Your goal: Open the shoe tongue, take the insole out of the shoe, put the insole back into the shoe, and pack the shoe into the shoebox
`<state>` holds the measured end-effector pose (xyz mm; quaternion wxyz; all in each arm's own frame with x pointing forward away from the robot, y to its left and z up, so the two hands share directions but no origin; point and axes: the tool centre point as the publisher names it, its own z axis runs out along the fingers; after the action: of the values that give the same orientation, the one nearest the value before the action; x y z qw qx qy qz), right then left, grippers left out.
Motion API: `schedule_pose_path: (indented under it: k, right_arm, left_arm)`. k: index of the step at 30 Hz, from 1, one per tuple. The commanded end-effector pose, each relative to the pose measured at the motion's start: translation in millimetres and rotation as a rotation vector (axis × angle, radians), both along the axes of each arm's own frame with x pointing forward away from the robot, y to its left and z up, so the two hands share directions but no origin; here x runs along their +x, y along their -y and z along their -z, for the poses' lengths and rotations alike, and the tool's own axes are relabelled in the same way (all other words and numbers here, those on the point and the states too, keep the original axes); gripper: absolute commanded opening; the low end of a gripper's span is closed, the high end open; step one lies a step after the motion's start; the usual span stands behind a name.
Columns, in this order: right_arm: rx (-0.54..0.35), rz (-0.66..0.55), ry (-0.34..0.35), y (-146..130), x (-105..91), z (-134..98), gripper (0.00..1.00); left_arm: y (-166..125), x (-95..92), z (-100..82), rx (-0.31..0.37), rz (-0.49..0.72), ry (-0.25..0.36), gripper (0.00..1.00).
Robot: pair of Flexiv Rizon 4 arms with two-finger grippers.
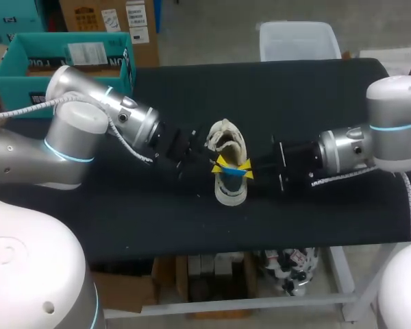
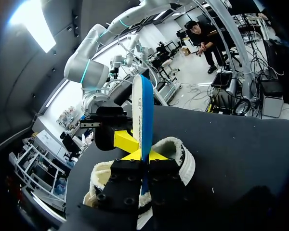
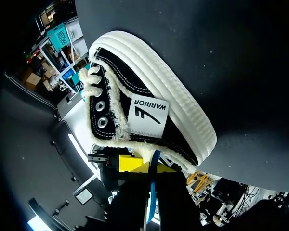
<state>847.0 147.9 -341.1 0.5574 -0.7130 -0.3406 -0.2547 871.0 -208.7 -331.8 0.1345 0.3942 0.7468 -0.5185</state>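
Observation:
A cream-lined shoe (image 1: 230, 194) with a black side and a white sole lies mid-table, its opening facing up. A blue insole (image 1: 233, 173) stands on edge above the opening. My left gripper (image 1: 222, 166) comes in from the left and is shut on it. My right gripper (image 1: 245, 171) meets it from the right, also shut on it. In the left wrist view the insole (image 2: 143, 110) rises upright from my left gripper (image 2: 145, 156), above the shoe (image 2: 182, 156). In the right wrist view the insole's thin blue edge (image 3: 151, 197) runs through my right gripper (image 3: 151, 167), beside the shoe (image 3: 154, 86).
A teal shoebox (image 1: 27, 86) stands open at the table's far left corner, behind my left arm. A clear plastic bin (image 1: 298, 40) sits at the far edge. Black cloth (image 1: 315, 103) covers the table around the shoe.

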Motion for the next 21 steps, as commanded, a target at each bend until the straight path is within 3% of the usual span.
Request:
schedule_pose_path:
  k: [1, 7, 15, 16, 18, 19, 21]
  right_arm:
    - [0.005, -0.014, -0.01, -4, 12.7, 10, 0.0]
    - [0.0, -0.019, -0.016, -4, 22.8, 14, 0.0]
    - [-0.003, 0.001, 0.003, -1, 22.7, 7, 0.0]
    - [-0.001, 0.002, 0.006, 0, 21.7, 6, 0.11]
    - [0.0, 0.012, 0.017, 3, 17.6, -1, 0.46]
    - [0.0, 0.013, 0.023, 3, 15.4, -4, 0.58]
    - [-0.003, 0.013, 0.028, 4, 11.8, -7, 0.6]
  left_arm:
    - [5, 10.7, 8.4, 0.005, 0.002, -0.023, 0.0]
    - [5, 22.5, 17.0, 0.013, -0.001, -0.047, 0.0]
    - [4, 20.6, 19.1, 0.01, 0.015, -0.054, 0.0]
    - [4, 19.7, 18.5, 0.009, 0.017, -0.052, 0.0]
    - [4, 16.3, 15.5, 0.008, 0.023, -0.03, 0.0]
    - [5, 14.7, 13.8, 0.006, 0.024, -0.019, 0.0]
    - [4, 11.2, 10.6, 0.003, 0.025, 0.004, 0.0]
